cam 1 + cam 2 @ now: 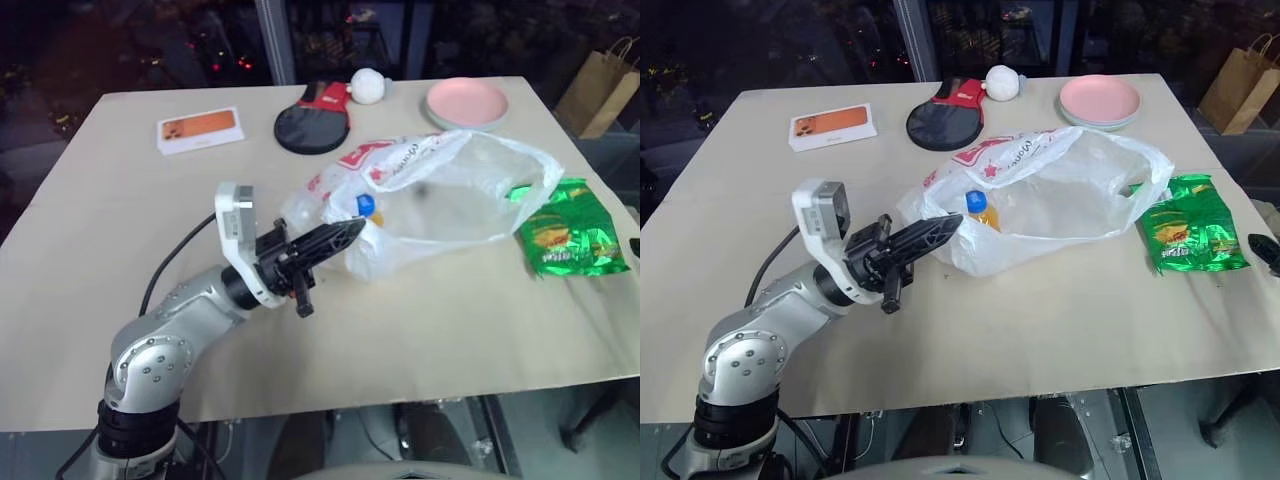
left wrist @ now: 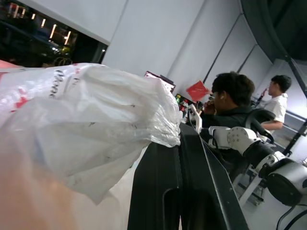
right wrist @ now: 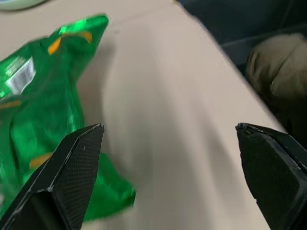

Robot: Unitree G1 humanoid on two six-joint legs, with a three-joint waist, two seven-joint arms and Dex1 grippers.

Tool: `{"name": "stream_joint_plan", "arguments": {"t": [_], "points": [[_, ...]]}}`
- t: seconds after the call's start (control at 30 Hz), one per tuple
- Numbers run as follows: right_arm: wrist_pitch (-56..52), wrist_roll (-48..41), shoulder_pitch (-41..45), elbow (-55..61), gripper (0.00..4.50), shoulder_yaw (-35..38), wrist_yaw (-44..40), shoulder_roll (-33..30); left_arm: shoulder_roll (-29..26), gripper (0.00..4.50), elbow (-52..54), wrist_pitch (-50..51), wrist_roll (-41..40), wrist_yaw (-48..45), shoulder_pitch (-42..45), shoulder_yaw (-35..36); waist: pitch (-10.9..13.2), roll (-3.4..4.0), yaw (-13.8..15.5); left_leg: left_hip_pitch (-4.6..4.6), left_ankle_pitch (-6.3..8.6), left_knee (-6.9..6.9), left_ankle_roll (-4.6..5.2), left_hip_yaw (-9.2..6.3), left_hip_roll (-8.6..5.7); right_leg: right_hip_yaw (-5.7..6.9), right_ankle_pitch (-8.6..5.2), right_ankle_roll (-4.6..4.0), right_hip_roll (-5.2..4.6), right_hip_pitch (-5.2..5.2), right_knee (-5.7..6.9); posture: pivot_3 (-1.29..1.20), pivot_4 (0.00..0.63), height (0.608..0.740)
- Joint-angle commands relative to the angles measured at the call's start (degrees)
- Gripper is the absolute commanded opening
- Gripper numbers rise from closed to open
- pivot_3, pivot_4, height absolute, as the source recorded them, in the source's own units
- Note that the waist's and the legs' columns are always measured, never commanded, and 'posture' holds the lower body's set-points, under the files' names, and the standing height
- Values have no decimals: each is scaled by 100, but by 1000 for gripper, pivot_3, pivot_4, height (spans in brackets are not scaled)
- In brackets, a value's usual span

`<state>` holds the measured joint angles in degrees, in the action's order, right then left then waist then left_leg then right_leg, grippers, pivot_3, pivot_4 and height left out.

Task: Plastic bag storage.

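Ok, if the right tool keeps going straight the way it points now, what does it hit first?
Probably bare table: the open right tool points along the tabletop with the green snack packet just off its line, beside one finger. Depth is unclear, so that finger might clip the packet's corner.

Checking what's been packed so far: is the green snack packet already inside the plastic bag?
No, the green snack packet lies on the table beside the plastic bag, outside its opening.
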<state>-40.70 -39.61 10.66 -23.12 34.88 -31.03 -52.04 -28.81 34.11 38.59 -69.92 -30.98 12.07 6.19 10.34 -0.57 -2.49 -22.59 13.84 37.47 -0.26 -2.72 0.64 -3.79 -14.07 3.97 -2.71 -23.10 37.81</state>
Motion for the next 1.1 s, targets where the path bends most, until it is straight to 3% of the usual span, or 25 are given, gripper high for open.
{"name": "stream_joint_plan", "arguments": {"t": [0.03,0.33,0.57,0.67,0.83,0.9,1.03,1.1], "points": [[-250,-420,330,109,4465,412,-68,165,-39,0,78,-13,-35,-23,45,51,0,1,-1,0,0,0,0,1,0,-2,0,0,0,0,0,0,150,740],[-517,-848,927,-119,4465,415,-401,667,-40,0,135,-20,-7,36,27,42,-1,-5,47,-13,0,4,0,2,-2,-1,6,6,-2,0,-16,0,150,740],[-262,-131,816,-44,4465,-416,-508,827,-33,0,159,-48,14,105,9,61,0,-5,26,-13,0,1,0,4,-2,-3,6,6,-4,-1,-21,0,150,740],[-336,-203,813,86,3652,-341,-543,891,-37,0,157,-58,18,115,7,72,0,-5,27,-11,0,1,0,4,-2,-3,6,6,-4,-1,-18,0,150,740],[-415,-316,755,252,1340,-137,-538,894,-12,0,165,-68,37,134,-3,48,0,-6,29,-12,0,1,0,3,-2,-3,6,6,-4,-1,-19,0,150,740],[-367,-459,765,316,160,101,-482,922,4,0,158,-67,45,123,-10,30,0,-6,29,-12,0,1,0,4,-2,-3,6,6,-4,-1,-20,0,150,740],[-253,-926,998,460,160,753,-346,973,18,0,145,-54,43,98,-9,6,0,-6,29,-13,0,1,0,4,-2,-3,6,6,-4,-1,-20,0,150,740],[-470,-1689,1359,744,160,1333,-324,897,0,0,116,-40,32,47,-15,17,4,-1,16,-13,0,1,0,4,-2,-3,6,6,-4,-1,-19,0,150,740]]}}
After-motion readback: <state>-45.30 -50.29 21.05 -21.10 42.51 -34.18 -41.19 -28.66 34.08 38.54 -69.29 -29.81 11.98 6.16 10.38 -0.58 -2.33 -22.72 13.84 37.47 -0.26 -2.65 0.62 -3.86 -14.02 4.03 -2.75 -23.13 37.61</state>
